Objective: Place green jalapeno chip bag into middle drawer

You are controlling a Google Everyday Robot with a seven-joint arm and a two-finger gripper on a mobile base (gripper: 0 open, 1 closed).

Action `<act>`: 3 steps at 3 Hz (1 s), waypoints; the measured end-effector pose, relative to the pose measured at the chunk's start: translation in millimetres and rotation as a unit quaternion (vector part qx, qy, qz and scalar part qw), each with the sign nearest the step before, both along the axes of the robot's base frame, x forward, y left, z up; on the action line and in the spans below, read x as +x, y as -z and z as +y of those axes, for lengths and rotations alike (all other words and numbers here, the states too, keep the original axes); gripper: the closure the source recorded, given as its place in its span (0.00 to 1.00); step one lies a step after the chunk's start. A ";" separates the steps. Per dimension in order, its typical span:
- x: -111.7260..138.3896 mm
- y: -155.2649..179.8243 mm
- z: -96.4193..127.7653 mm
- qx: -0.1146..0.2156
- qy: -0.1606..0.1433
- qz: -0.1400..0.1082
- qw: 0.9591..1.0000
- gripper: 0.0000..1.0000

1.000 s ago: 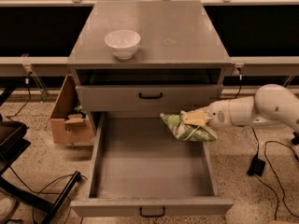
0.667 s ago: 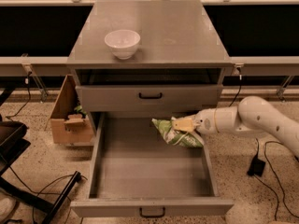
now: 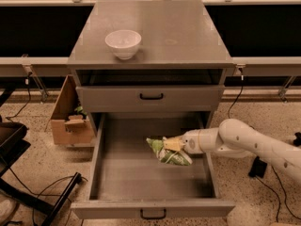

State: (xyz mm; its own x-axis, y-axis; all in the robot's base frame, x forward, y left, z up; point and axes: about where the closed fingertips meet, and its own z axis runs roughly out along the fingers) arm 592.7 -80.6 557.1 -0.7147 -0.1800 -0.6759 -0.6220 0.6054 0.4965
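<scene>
The white robot arm (image 3: pixel 249 142) comes in from the right side, over the right wall of the middle drawer (image 3: pixel 131 175), a wide grey cabinet drawer that is pulled out fully toward the camera. This drawer is a deep tray with long side walls, a flat floor and a low front with a small black handle (image 3: pixel 153 214). The gripper (image 3: pixel 173 144) is at the end of the arm, inside the outline of the open drawer, nearer to its right wall and about halfway between back and front. It is clamped on the green jalapeno chip bag (image 3: pixel 170 156), a small crinkled light-green foil bag with white and darker green print, and it holds the bag at the upper right part. The bag hangs tilted below and left of the gripper, above the drawer floor; I cannot tell if its lower edge touches the floor.

Above the open drawer there is a closed grey drawer front (image 3: pixel 188 98) with a black handle. On the flat grey cabinet top (image 3: pixel 183 32) a round white bowl (image 3: pixel 123 43) stands upright near the left front corner. On the speckled floor, left of the cabinet, stands an open brown cardboard box (image 3: pixel 66 126), and black cables (image 3: pixel 47 188) lie further in front of it
</scene>
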 end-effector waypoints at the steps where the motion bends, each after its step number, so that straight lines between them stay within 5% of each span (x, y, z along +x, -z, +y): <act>1: 0.5 2.3 1.5 -0.002 0.002 -0.001 1.000 0.74; 3: 0.5 2.3 1.5 -0.002 0.002 -0.001 1.000 0.20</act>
State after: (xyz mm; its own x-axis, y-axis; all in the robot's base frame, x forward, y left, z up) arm 593.2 -79.1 554.8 -0.7145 -0.1786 -0.6765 -0.6199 0.6100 0.4936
